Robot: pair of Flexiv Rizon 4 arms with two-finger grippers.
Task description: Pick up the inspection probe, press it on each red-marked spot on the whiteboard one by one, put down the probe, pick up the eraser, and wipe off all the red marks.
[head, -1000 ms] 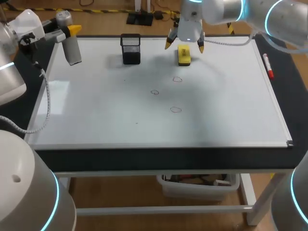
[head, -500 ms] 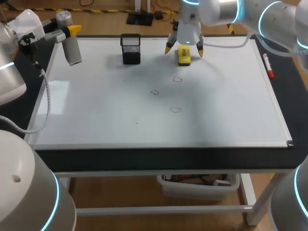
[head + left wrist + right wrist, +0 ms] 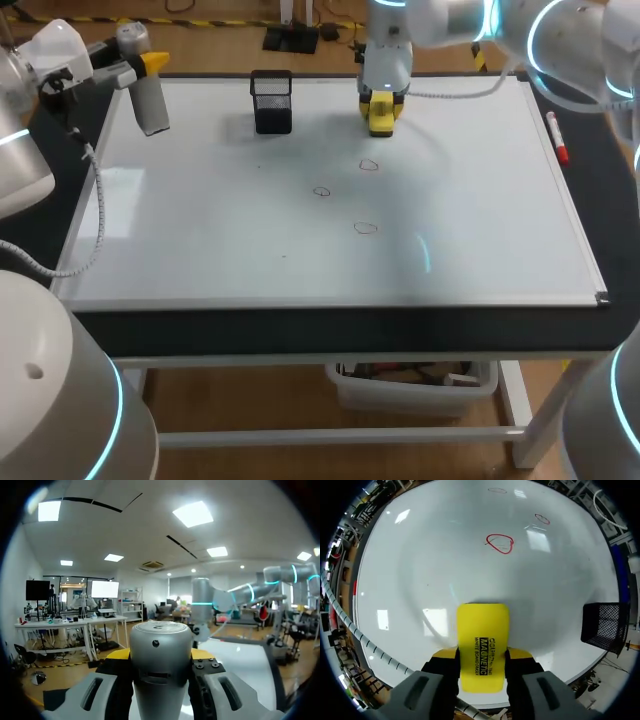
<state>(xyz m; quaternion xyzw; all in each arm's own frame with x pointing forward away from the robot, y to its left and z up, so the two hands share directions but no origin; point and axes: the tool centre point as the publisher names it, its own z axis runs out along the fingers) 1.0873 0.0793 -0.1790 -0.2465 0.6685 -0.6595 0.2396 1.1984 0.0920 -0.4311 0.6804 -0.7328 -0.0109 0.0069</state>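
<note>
The left fingers (image 3: 145,68) are clamped on the inspection probe (image 3: 161,665), one yellow tip on each side of its grey barrel. They hold it at the far left corner of the whiteboard (image 3: 200,230), well apart from everything else on the tabletop (image 3: 590,180). A black mesh cup (image 3: 271,100) stands on the board between the two sets of fingers, nearer the right ones. The right fingers (image 3: 380,100) are closed on the yellow eraser (image 3: 482,650), gripping its two long sides; I cannot tell whether it is touching the board. Ahead of those fingers are three red marks, the nearest (image 3: 500,543) not far from the eraser, the other two (image 3: 542,518) (image 3: 497,490) further out. A red marker (image 3: 557,138) lies off the board, beside its right edge.
</note>
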